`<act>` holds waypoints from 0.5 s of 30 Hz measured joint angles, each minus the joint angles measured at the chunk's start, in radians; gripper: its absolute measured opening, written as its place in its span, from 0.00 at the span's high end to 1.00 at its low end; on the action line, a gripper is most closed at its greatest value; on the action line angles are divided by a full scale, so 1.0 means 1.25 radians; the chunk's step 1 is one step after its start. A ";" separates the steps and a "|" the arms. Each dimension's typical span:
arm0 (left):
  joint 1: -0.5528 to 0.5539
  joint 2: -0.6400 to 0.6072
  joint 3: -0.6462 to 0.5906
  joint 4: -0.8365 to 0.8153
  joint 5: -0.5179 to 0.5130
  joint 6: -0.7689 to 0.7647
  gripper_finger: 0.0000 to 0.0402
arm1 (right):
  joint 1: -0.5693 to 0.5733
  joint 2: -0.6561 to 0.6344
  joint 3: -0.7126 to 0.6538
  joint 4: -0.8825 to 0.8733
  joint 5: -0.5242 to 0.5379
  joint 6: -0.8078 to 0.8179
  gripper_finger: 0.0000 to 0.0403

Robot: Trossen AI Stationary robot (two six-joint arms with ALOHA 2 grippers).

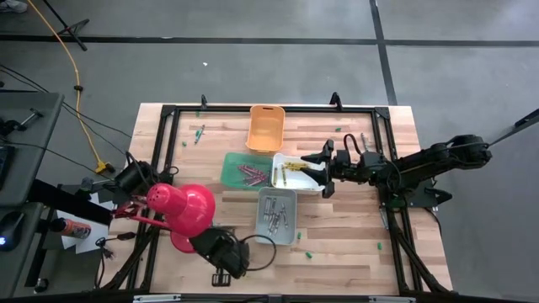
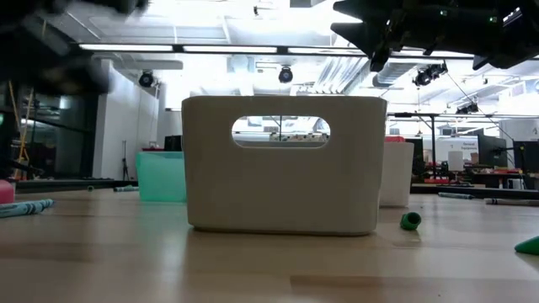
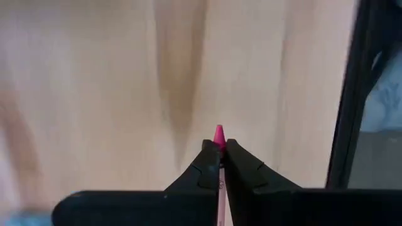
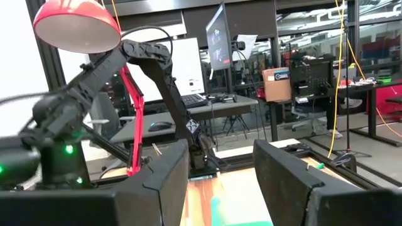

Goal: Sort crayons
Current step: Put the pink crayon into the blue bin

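Pink crayon (image 3: 219, 135), pinched in left claw (image 3: 220, 150)

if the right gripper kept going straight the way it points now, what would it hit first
Judging by the high view, the right gripper points toward the table's left, over the white bin. Straight on, it would probably pass above the green bin and first meet the left arm, though depth is unclear.

Even overhead light is falling on the table (image 1: 337, 244), casting only faint shadows. Ceiling strip lights (image 2: 253, 49) are glaring white in the low view, with the near tabletop blurring. Left wrist view is smearing out of focus. A red lamp (image 1: 181, 209) is blocking part of the high view.
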 joint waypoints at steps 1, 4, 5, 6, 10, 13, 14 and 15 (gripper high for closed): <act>0.000 0.000 0.013 0.000 -0.028 0.031 1.00 | 0.000 0.000 0.000 -0.001 0.000 0.000 0.57; 0.000 0.000 0.043 -0.001 -0.153 0.132 1.00 | 0.000 0.000 0.000 -0.004 0.000 0.000 0.57; 0.002 0.000 0.050 -0.001 -0.204 0.166 1.00 | 0.000 0.000 0.000 -0.004 0.000 0.000 0.57; 0.003 0.000 0.053 0.003 -0.256 0.198 1.00 | 0.000 0.000 0.000 -0.004 0.000 0.000 0.57; 0.032 0.000 0.049 0.011 -0.424 0.310 1.00 | 0.000 0.000 0.000 -0.004 0.000 0.000 0.57; 0.064 -0.006 0.037 0.016 -0.486 0.354 1.00 | 0.000 0.000 0.000 -0.004 0.000 0.000 0.57; 0.073 -0.016 0.029 0.016 -0.499 0.361 1.00 | 0.000 0.000 0.000 -0.004 0.000 0.000 0.57; 0.084 -0.028 0.024 0.017 -0.502 0.366 1.00 | 0.000 0.000 0.000 -0.004 0.000 0.000 0.57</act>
